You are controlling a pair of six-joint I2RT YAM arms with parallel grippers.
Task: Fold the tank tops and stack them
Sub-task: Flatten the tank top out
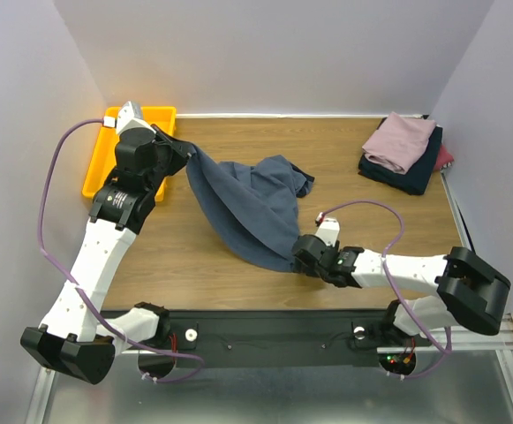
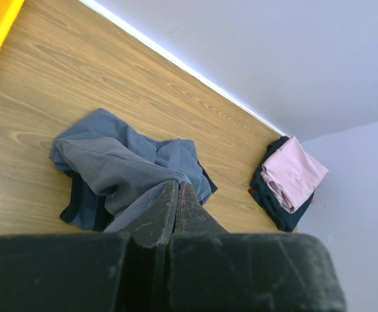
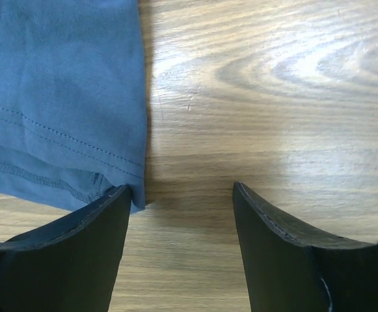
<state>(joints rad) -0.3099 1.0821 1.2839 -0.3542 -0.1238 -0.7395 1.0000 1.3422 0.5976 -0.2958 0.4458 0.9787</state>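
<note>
Just right of the yellow tray point(image 1: 97, 172), the left gripper point(image 1: 185, 152) is pinched tight on one edge of the blue top point(image 1: 247, 208), holding that end raised off the table point(image 1: 194, 256). The cloth stretches away from the tray toward the near edge (its far part lies bunched on the wood). At its low corner the right gripper point(image 1: 302, 256) sits with jaws spread and nothing between them, one finger point(image 3: 91, 240) touching the hem. Far right of the tray, the pink top point(image 1: 399, 141) lies folded on the navy top point(image 1: 406, 177).
</note>
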